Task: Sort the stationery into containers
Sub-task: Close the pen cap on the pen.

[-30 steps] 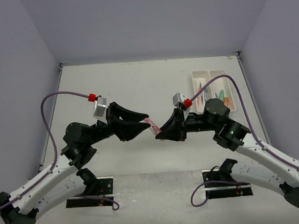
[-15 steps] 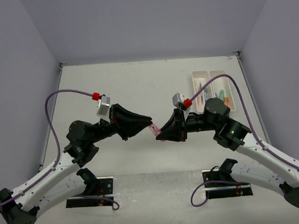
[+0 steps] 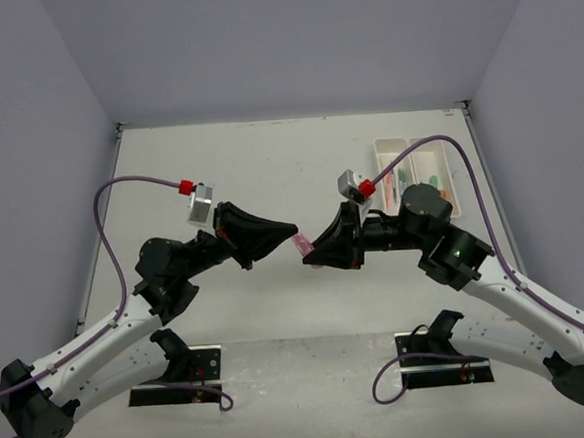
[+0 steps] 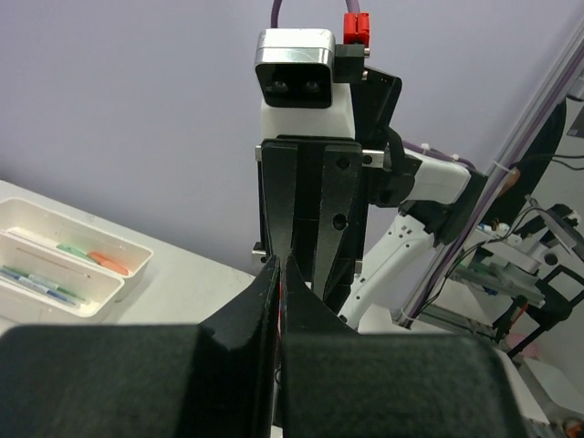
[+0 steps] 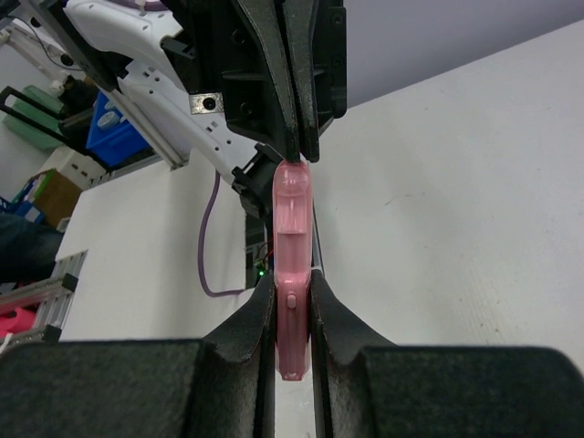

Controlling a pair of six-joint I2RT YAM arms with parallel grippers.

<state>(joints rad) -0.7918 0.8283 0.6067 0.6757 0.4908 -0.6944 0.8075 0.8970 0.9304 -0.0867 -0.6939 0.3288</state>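
Observation:
My right gripper is shut on a pink marker and holds it in the air above the table's middle. In the right wrist view the marker sticks out forward from between my jaws. My left gripper faces it tip to tip, its jaws shut, with the tips right at the marker's far end. I cannot tell whether they pinch it. In the left wrist view only a thin pink sliver shows between the jaws. Two white trays lie side by side at the far right, holding several pens and markers.
The trays also show in the left wrist view, with green and orange markers in one and thin bluish pens in the other. Purple cables loop from both wrists. Side walls border the table on the left and right.
The left gripper's fingers were spread beside the marker one second ago and are now shut. The right wrist has risen a little, with the marker still in its jaws.

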